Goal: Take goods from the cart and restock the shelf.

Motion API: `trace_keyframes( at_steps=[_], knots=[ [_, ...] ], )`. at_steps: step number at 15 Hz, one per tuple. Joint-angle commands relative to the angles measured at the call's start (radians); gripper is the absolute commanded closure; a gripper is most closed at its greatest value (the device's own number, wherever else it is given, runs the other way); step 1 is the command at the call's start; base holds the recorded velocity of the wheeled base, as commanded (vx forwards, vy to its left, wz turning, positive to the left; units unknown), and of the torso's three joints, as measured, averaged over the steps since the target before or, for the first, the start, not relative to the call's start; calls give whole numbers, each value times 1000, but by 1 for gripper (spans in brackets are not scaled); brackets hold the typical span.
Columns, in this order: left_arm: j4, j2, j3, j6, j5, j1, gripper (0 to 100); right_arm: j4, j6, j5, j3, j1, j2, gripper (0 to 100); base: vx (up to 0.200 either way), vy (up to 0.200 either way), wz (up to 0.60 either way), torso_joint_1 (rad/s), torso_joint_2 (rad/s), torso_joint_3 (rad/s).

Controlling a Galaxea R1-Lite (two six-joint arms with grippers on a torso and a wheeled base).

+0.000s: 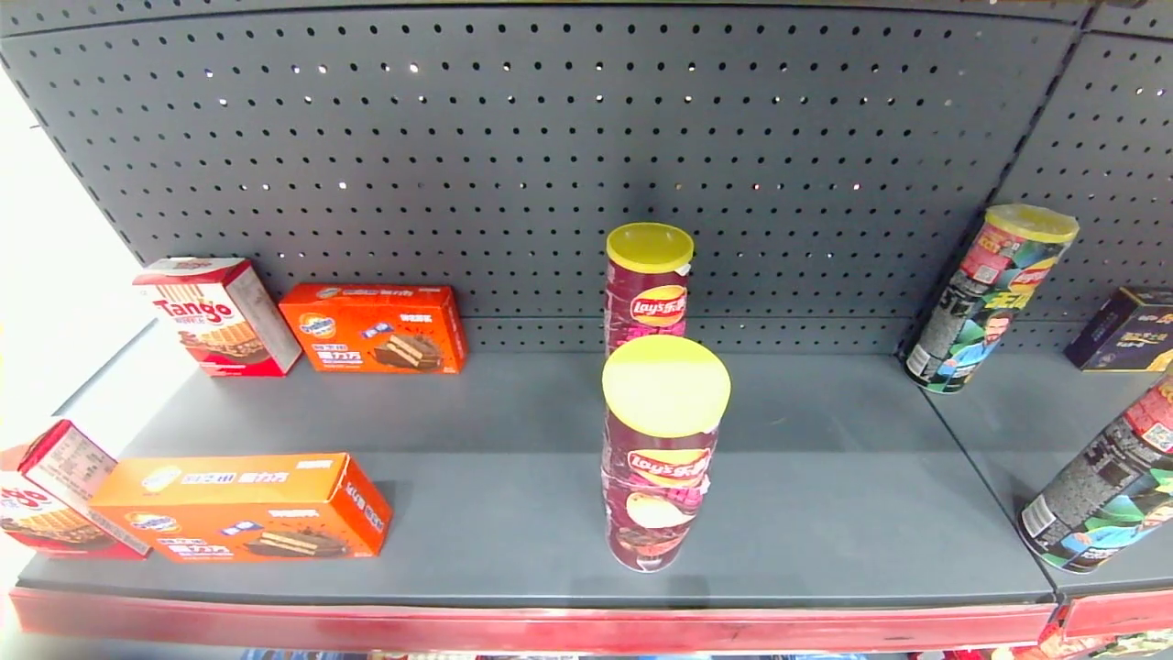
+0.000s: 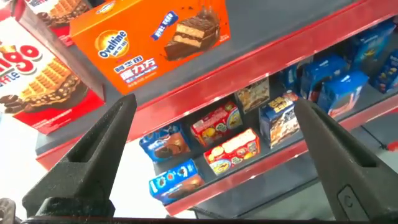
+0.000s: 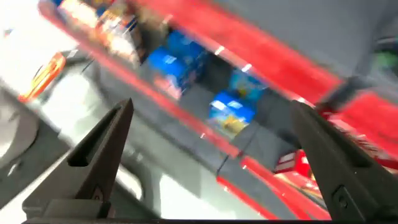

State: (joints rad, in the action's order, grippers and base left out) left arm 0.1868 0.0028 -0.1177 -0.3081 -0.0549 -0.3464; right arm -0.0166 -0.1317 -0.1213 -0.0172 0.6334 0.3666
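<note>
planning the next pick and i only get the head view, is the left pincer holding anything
Observer: No. The left pincer is open and empty, with the orange rectangular cardboard box on the shelf beyond it.
Operator: and the right one
Observer: The right pincer is open and empty as well.
Operator: whats below the shelf im looking at
Observer: A lower shelf with a red front edge. It holds small blue snack packs, with red-and-yellow snack packs beside them.
</note>
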Motion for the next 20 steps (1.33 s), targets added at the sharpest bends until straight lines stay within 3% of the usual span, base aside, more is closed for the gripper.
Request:
trace_keyframes(
  at_steps=[1,5,7,8,9,10,12,14,17,20],
  knots=[
    [0,-3,3,0,-11,17,0,1,20,-5,-6,-103,29,0,0,0,0,0,0,0],
    [0,-3,3,3,-20,38,0,1,27,-8,-4,-402,95,0,0,0,0,0,0,0],
    [0,-3,3,3,-28,38,0,6,43,8,-6,-617,-11,0,0,0,0,0,0,0],
    [0,-3,3,3,-28,38,0,12,61,69,-7,-678,-107,0,0,0,0,0,0,0],
    [0,-3,3,3,-28,38,0,17,67,157,-10,-686,-229,0,0,0,0,0,0,0],
    [0,-3,3,3,-28,38,0,7,73,170,-6,-676,-301,0,0,0,0,0,0,0],
    [0,-3,3,4,-26,38,0,-43,75,164,17,-673,-296,0,0,0,0,0,0,0],
    [0,-3,3,12,-26,38,0,30,126,91,14,-675,-293,0,0,0,0,0,0,0],
    [0,-3,3,14,-34,41,0,24,129,91,16,-678,-290,0,0,0,0,0,0,0],
    [17,63,-8,14,-97,69,0,24,129,91,16,-678,-290,0,0,0,0,0,0,0]
  ],
)
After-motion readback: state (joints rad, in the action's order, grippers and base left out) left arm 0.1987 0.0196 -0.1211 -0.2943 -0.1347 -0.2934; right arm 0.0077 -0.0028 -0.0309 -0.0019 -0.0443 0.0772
